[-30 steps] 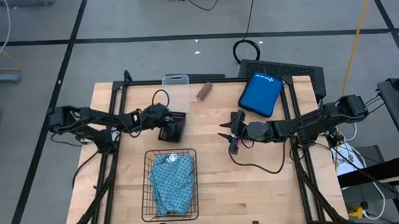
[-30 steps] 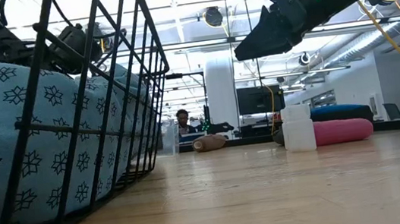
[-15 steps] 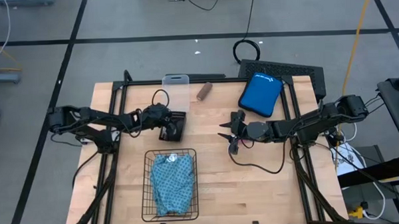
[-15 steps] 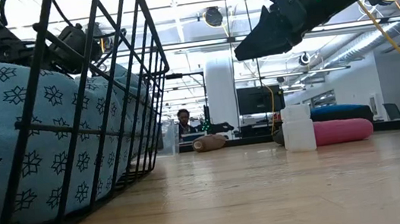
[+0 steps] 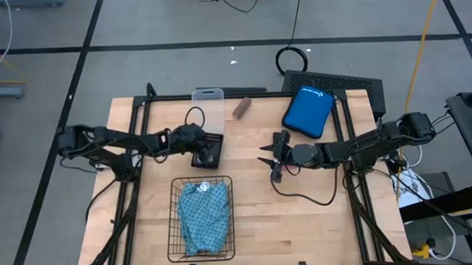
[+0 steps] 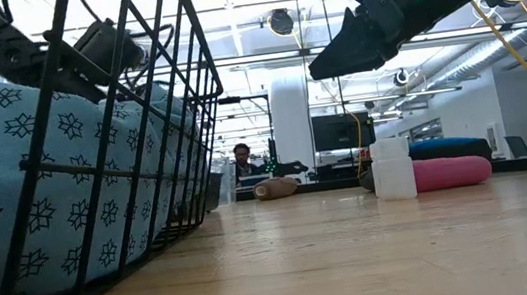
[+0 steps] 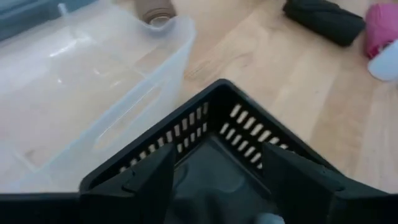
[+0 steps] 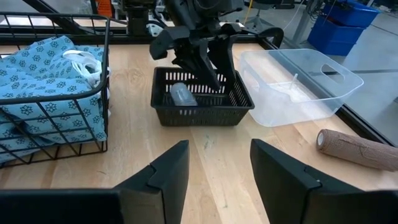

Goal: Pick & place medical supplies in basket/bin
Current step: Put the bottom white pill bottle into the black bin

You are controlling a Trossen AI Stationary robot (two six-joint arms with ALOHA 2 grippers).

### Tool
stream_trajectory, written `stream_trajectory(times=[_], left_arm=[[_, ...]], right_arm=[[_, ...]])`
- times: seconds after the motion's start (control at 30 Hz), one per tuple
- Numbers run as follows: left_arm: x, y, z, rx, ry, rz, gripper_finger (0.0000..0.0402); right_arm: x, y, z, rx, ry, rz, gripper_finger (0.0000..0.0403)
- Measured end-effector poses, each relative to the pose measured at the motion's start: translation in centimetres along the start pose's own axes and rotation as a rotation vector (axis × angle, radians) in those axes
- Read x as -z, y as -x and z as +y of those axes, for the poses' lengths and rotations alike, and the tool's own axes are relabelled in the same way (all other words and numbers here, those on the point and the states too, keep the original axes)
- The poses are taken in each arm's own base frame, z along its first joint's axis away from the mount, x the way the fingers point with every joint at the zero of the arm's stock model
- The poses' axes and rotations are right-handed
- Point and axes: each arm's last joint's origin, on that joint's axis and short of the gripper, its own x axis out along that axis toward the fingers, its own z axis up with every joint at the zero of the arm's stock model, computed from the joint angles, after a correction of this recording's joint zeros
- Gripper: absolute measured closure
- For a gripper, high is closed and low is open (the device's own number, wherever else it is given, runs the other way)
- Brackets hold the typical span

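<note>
Open lab floor with ceiling lights behind; a wooden tabletop (image 5: 302, 217) carries the work.

Left pincer (image 8: 205, 56): down over the small black slotted tray (image 8: 200, 99), fingers spread, tips inside it. Whether they grip anything inside cannot be told; a small grey item (image 8: 181, 94) lies on the tray floor just beside the tips. The clear plastic box (image 5: 208, 107) stands just beyond this pincer, touching or nearly touching the tray.

Right pincer (image 5: 271, 163): held above the tabletop, fingers parted, nothing between them, pointing toward the tray and left pincer, well apart from both.

Basket (image 5: 176, 229): black wire mesh, long axis running from the near table edge toward the tray; it sits near the left pincer, on the operator side. Folded teal patterned cloth (image 5: 204, 216) lies inside, its long axis along the basket's.

Brown roll (image 5: 241, 108): lying on its side, tilted diagonally, beyond both pincers near the clear box. Pink roll (image 6: 451, 172) lies flat with a white-capped vial (image 6: 393, 169) upright in front of it, below the right pincer in the low view.
</note>
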Motion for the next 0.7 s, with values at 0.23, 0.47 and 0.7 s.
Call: stream_trajectory(times=[0.23, 0.47, 0.7], left_arm=[[-2.4, 0.3, -1.8, 0.009, -0.096, 0.052, 0.0156], [-5.8, 2.9, -2.8, 0.036, -0.131, 0.007, 0.0155], [-7.2, 5.6, -2.7, 0.051, -0.169, -0.118, 0.0156]], right_arm=[[0.3, 0.1, 0.1, -0.007, 0.052, 0.031, 0.0244], [0.6, 2.9, 0.7, -0.059, 0.081, 0.153, 0.0247], [1.2, 4.8, 2.1, -0.173, -0.027, 0.235, 0.0227]])
